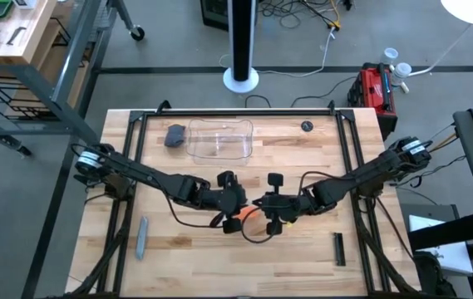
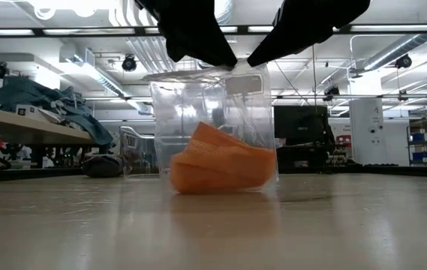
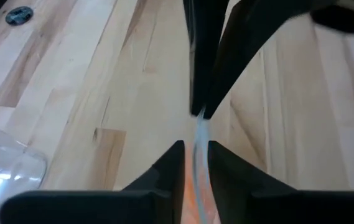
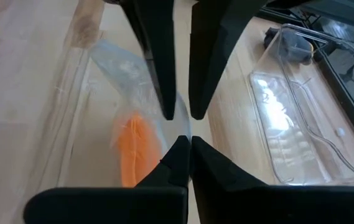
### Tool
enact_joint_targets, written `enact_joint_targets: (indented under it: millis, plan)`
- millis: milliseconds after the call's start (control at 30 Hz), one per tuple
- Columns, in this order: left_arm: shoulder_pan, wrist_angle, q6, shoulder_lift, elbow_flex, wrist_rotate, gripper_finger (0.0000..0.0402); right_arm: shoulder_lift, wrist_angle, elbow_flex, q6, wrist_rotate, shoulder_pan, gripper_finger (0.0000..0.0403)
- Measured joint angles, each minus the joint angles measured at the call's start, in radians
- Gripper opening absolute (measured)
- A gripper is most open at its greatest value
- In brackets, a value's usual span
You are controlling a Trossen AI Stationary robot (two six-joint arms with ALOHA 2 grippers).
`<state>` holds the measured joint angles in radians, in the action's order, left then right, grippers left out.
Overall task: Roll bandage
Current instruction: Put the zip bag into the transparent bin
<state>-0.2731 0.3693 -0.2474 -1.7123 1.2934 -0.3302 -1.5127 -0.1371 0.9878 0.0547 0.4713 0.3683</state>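
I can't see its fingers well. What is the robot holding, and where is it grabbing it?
Both grippers, left and right, pinch the top edge of a clear plastic wrapper. The bright orange fabric bandage sits loose inside, resting at the wrapper's bottom, ungripped.

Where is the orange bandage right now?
In the high view, the bandage lies near the table's centre, inside a clear wrapper, between the left gripper and right gripper.

One camera looks straight down on the tabletop (image 1: 219, 249); another sits level at its surface, close. Both wrist cameras peer downward, seemingly sharing the orange bandage (image 4: 136, 152).
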Motion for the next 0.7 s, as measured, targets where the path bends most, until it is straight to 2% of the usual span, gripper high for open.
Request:
enact_joint_targets:
  millis: [100, 567, 700]
  plan:
    - [-0.001, 0.04, -0.014, 0.0, 0.0, 0.015, 0.0009, 0.0, -0.007, 0.0, 0.005, 0.0, 0.0, 0.0]
    - [-0.009, 0.084, -0.052, 0.012, 0.002, 0.054, 0.0001, 0.0, -0.004, 0.0, 0.017, -0.005, -0.001, 0.0]
    - [-0.01, 0.095, -0.047, 0.013, 0.002, 0.053, 0.0001, 0.0, 0.035, 0.0, 0.021, -0.012, 0.0, 0.0013]
